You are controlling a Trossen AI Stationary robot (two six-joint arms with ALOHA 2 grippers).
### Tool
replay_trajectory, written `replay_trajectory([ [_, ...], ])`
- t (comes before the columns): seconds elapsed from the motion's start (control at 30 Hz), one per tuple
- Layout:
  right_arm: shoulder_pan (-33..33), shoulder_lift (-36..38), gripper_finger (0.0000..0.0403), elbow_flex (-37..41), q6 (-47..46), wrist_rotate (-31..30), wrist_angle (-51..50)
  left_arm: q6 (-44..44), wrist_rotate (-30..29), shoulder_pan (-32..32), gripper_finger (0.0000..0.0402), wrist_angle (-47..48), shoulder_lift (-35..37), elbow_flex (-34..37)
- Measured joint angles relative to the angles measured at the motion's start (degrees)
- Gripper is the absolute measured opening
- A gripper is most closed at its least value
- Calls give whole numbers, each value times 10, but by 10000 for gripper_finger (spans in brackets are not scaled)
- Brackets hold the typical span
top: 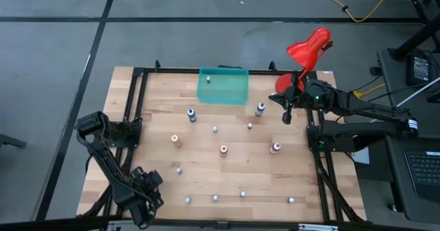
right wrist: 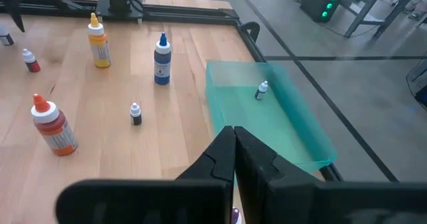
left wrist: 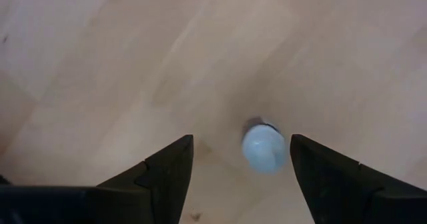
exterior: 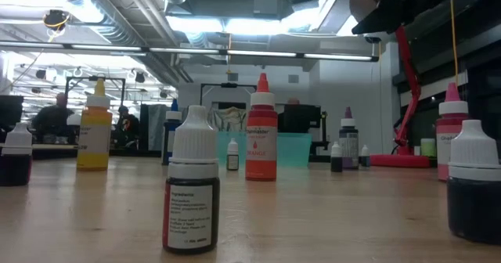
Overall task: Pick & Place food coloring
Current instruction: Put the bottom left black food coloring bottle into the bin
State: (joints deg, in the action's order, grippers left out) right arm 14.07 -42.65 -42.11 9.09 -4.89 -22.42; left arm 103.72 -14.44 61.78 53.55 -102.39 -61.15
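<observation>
The food coloring bottles stand upright on their bases, scattered over the wooden table (top: 137, 155). Taller ones include a blue one (top: 192, 114), an orange-yellow one (top: 176, 140), an orange-red one (top: 223, 149) and a pink one (top: 276, 147). Small pale-capped ones include one (top: 215, 129) mid-table and one (top: 243, 194) near the front. One small bottle (top: 208, 79) stands inside the teal bin (top: 230, 92). My left gripper (left wrist: 240, 144) is open at the near left, pointing down, its fingers on either side of a small bottle's pale cap (left wrist: 263, 149) without touching it. My right gripper (right wrist: 235, 144) is shut and empty at the far right, beside the bin.
A red desk lamp (top: 307, 49) stands at the far right corner behind my right arm. A black frame (top: 137, 76) runs along the table's edges. The low view shows a small dark bottle (exterior: 192, 192) close up and taller bottles behind it. People show in the room beyond.
</observation>
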Motion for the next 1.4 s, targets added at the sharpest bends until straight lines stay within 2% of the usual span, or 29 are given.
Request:
replay_trajectory([
  [0.13,0,0,12,0,1,0,0,3,0,0,227,-4,0,1],
  [0.23,0,0,12,0,1,0,0,3,0,0,200,-17,1,1],
  [0.6,0,0,12,0,1,0,0,7,0,0,53,-35,2,1],
  [0.97,0,0,12,0,-13,0,-3,6,3,0,6,-45,2,1],
  [1.17,0,0,12,0,-14,5,-6,6,4,0,16,-46,2,1],
  [1.4,0,0,12,0,-15,5,-33,5,14,0,84,-14,21,1],
])
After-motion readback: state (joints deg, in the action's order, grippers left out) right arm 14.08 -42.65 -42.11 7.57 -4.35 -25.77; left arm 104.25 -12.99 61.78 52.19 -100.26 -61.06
